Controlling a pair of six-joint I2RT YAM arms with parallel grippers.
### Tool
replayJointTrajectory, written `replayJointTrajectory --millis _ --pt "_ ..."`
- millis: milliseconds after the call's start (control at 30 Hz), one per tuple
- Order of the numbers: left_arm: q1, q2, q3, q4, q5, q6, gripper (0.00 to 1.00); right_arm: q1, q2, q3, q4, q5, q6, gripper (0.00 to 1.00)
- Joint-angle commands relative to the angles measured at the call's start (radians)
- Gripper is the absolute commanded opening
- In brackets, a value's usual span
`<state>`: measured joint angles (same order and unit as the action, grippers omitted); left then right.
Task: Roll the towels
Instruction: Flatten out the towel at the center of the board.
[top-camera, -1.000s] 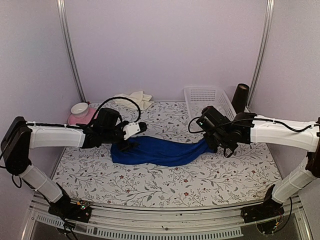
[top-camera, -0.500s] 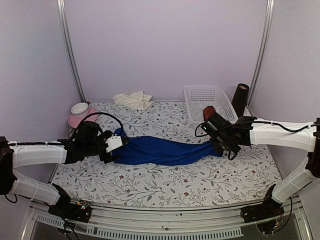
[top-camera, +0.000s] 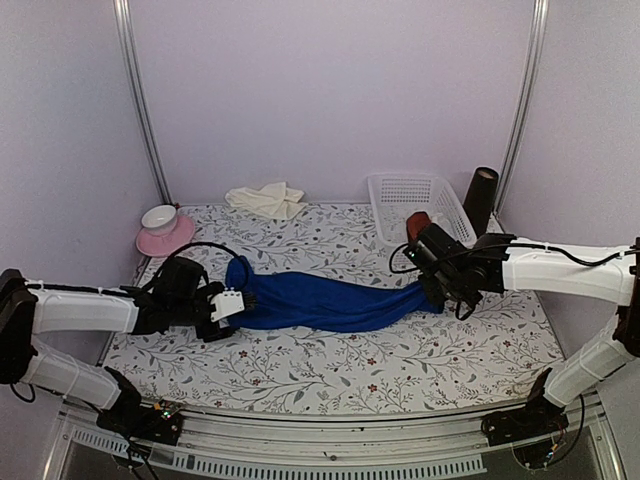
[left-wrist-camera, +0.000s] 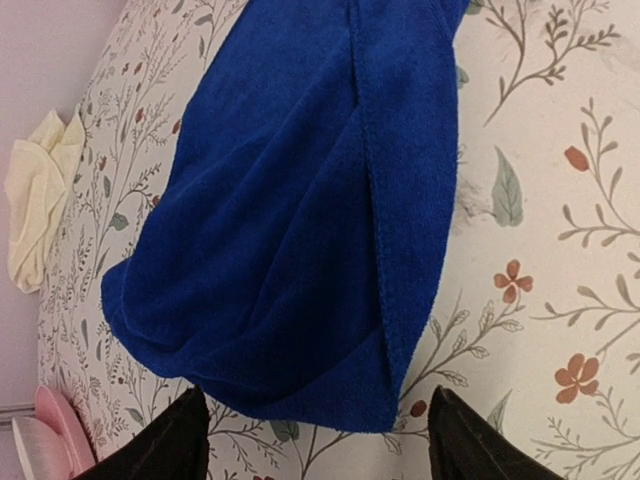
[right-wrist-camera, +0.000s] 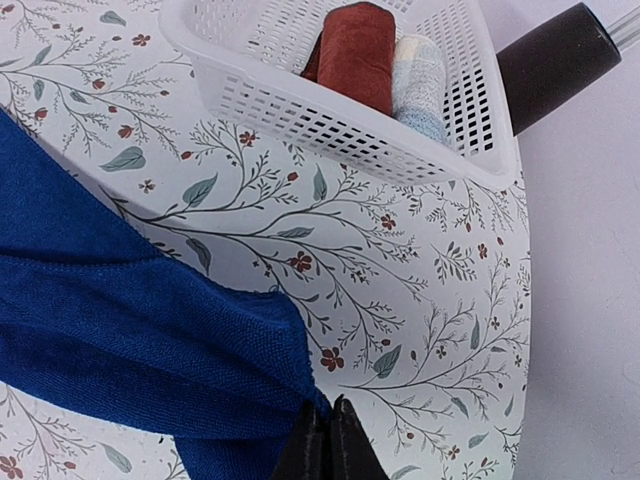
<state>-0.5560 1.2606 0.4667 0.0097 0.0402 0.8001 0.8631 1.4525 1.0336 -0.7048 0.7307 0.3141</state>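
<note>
The royal blue towel (top-camera: 320, 300) lies stretched in a long band across the middle of the table. My right gripper (top-camera: 438, 298) is shut on its right corner, the fingers pinching the blue towel (right-wrist-camera: 120, 340) at the tip of the right gripper (right-wrist-camera: 325, 440). My left gripper (top-camera: 222, 305) stands open at the left end. The folded end of the blue towel (left-wrist-camera: 290, 230) lies flat just ahead of the left gripper (left-wrist-camera: 315, 450), its edge reaching between the spread fingertips (left-wrist-camera: 185, 440) ungripped. The cream towel (top-camera: 265, 198) lies crumpled at the back wall, also showing as the cream towel (left-wrist-camera: 35, 195).
A white basket (top-camera: 415, 190) stands at the back right; in the right wrist view the basket (right-wrist-camera: 350, 120) holds a dark red roll (right-wrist-camera: 355, 50) and a pale blue roll (right-wrist-camera: 420, 70). A dark cylinder (top-camera: 481, 195) stands beside it. A pink plate (top-camera: 165, 238) with a white bowl (top-camera: 160, 217) sits back left.
My left gripper moved down and toward the near left, still open. The towel lies about as long and straight as before. The right gripper shifted slightly right, still holding.
</note>
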Motion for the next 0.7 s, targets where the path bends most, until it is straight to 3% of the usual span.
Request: replayJointTrajectory --millis 0,133,233,467,567,667 --pt "0.003 0.042 -0.024 0.005 0.001 0.002 0.74 -0.003 -0.005 -0.006 0.033 -0.012 -0.013 0.03" --pt "0.002 0.071 -0.033 0.042 -0.034 0.000 0.72 -0.002 -0.001 -0.008 0.039 -0.020 -0.016 0.03" --pt "0.003 0.099 -0.041 0.098 -0.072 -0.021 0.63 -0.002 0.000 -0.011 0.044 -0.025 -0.015 0.03" --pt "0.003 0.148 -0.035 0.173 -0.147 -0.062 0.24 -0.003 0.006 -0.014 0.049 -0.034 -0.022 0.03" --pt "0.005 0.139 -0.016 0.155 -0.164 -0.080 0.01 -0.003 0.009 -0.014 0.055 -0.034 -0.029 0.03" --pt "0.016 0.099 0.015 0.118 -0.177 -0.090 0.00 -0.004 0.005 -0.014 0.077 -0.041 -0.054 0.03"
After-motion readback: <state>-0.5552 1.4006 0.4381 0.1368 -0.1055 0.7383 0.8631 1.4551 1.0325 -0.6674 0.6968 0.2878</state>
